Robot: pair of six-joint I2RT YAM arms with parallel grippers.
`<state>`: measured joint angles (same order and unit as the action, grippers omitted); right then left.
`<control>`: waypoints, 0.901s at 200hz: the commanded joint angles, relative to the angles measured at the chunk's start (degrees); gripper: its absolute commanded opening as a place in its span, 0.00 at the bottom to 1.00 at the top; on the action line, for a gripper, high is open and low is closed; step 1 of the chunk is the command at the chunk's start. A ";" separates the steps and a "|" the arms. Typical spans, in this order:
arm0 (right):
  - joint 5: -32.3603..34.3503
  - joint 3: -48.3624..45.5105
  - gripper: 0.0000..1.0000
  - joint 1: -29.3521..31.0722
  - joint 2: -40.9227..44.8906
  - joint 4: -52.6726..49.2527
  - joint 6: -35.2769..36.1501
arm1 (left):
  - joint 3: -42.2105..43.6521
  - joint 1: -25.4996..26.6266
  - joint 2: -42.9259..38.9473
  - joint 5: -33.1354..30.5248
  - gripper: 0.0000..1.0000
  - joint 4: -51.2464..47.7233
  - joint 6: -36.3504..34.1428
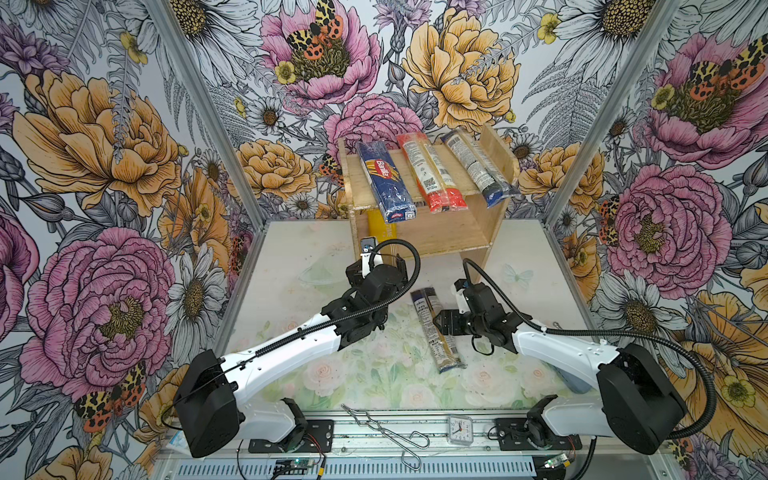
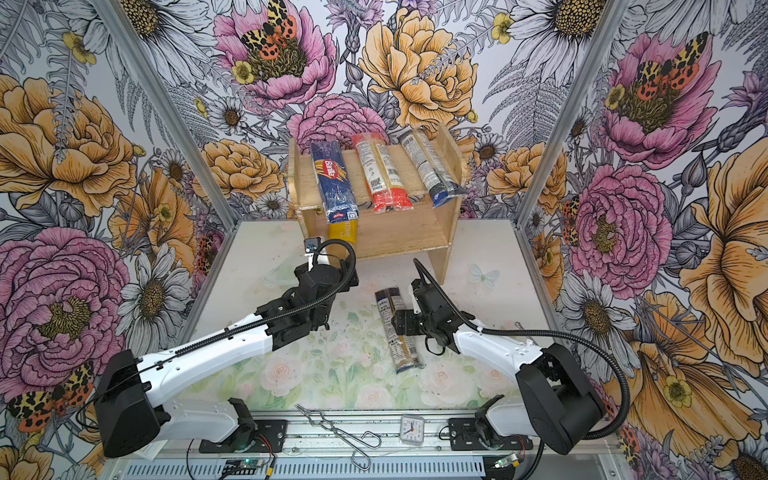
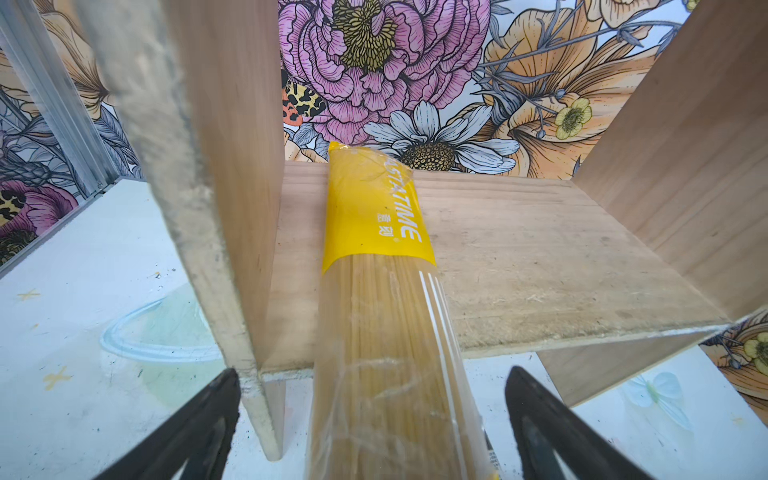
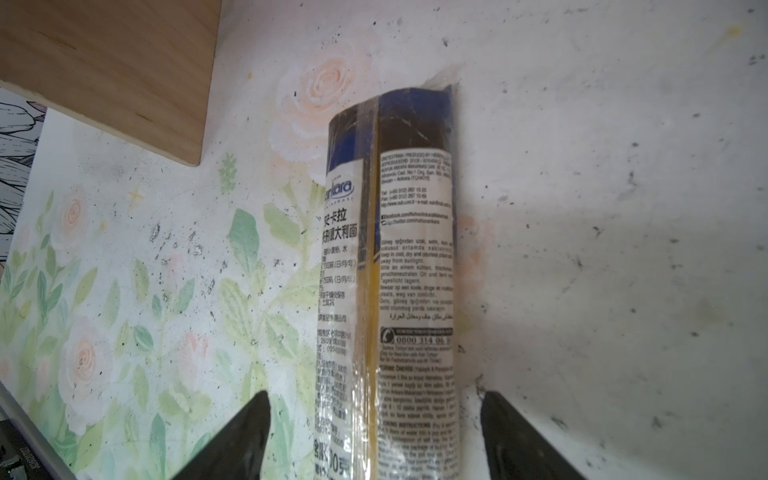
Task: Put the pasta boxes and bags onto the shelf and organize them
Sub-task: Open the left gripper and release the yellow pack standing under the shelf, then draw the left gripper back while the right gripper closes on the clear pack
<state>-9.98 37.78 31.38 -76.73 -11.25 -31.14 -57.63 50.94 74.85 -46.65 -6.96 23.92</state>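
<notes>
I see my left gripper (image 3: pixel 372 374) spread wide astride the yellow pack (image 3: pixel 374 216) on the lower board of the shelf (image 3: pixel 540 257), at its 9 o'clock end, and my right gripper (image 4: pixel 376 395) open astride the dark-ended clear pack (image 4: pixel 415 249) on the table (image 4: pixel 582 166), 6 o'clock of the shelf.

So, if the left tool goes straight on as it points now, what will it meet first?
Likely the yellow pasta pack, lying inside the open left tool. One finger also lines up with the side panel edge of the shelf; depth is unclear.
</notes>
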 commanded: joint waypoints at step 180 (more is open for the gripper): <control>1.25 -5.83 0.86 5.70 -2.18 7.64 1.56 | 24.18 2.89 -12.81 10.66 0.99 8.91 -2.92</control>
<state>-9.87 33.43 36.14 -77.73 -7.53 -29.91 -36.14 53.41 62.98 -40.34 -2.28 22.28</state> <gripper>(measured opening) 0.861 0.987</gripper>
